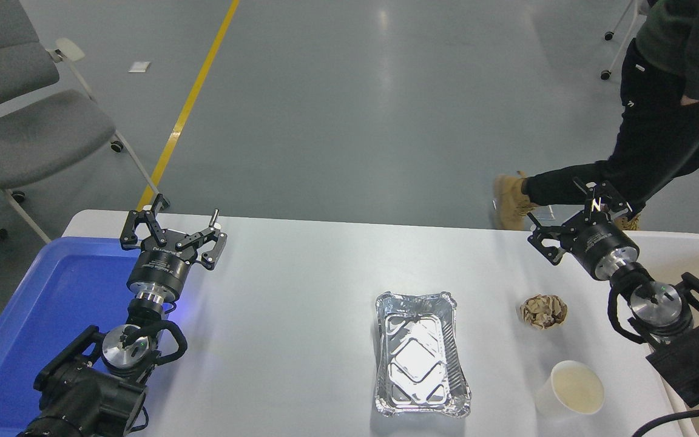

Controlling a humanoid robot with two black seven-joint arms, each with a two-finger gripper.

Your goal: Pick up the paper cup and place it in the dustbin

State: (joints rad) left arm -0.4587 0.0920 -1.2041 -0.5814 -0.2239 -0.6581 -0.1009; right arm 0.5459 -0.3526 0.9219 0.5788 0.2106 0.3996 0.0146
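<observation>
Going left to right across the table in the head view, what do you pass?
blue tray → left gripper → foil tray → brown paper ball → paper cup, slightly right of the ball and nearer → right gripper → dustbin

We see an evenly bright, sharp scene lit from overhead: pale streaks of glare run down the glossy grey floor (380, 91), the bench (301, 291) shines white, and the foil tray (421, 355) glints hard. Shadows are soft and short. Lines bow slightly towards the edges.
</observation>
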